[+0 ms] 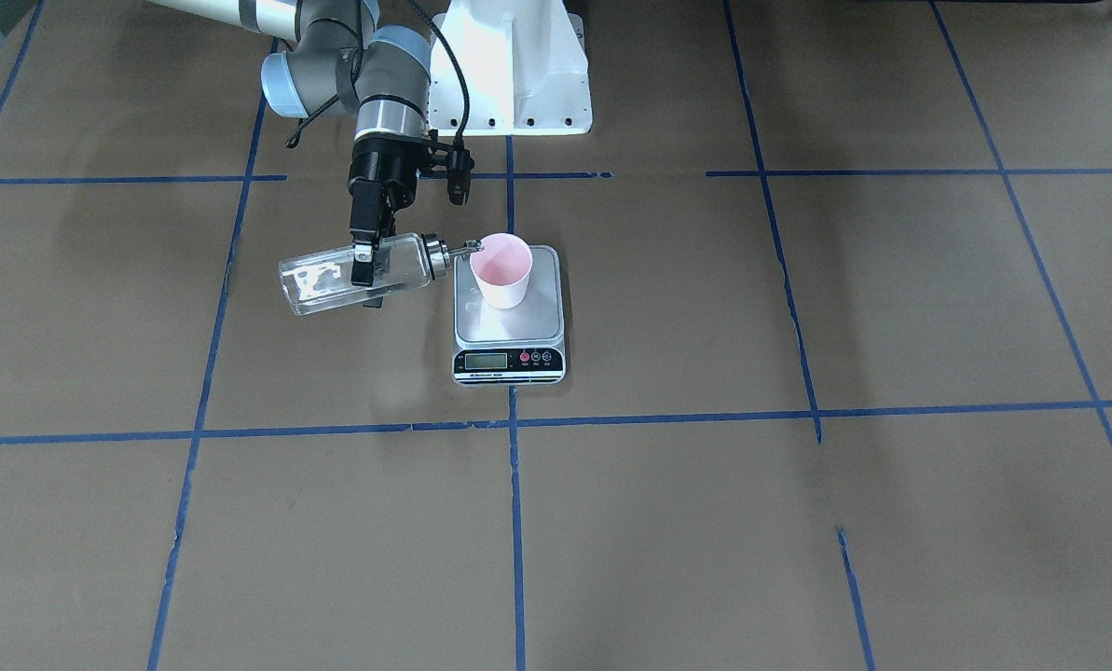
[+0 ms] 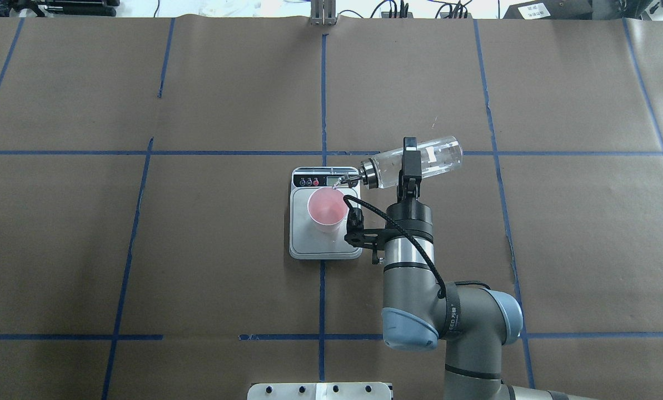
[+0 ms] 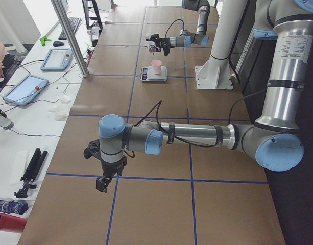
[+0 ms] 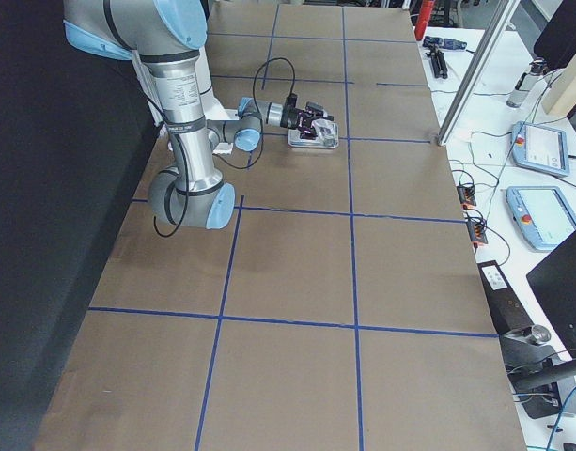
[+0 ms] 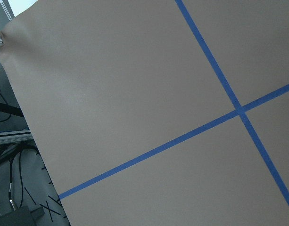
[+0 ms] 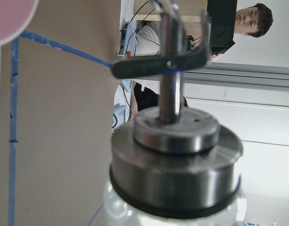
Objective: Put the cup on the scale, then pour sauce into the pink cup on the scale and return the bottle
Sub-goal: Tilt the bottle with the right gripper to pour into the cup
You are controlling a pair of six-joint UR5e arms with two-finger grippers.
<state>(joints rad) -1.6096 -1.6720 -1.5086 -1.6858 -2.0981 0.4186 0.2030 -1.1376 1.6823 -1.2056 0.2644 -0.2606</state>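
Observation:
The pink cup (image 1: 502, 270) stands upright on the silver scale (image 1: 509, 324), near the middle of its platform. My right gripper (image 1: 369, 282) is shut on the clear glass bottle (image 1: 318, 281) and holds it tipped almost level, with the metal spout at the cup's rim. The overhead view shows the same: bottle (image 2: 439, 156), right gripper (image 2: 409, 169), cup (image 2: 327, 208), scale (image 2: 320, 247). The clear sauce is hard to make out inside the glass. The right wrist view shows the bottle's collar (image 6: 175, 169) close up. My left gripper (image 3: 102, 182) hangs far away; it is open.
The white robot base (image 1: 509, 70) stands behind the scale. Brown paper with blue tape lines (image 1: 514, 522) covers the table. A side bench holds tablets (image 3: 24, 89) and tools. A person (image 6: 251, 19) shows in the right wrist view beyond the table.

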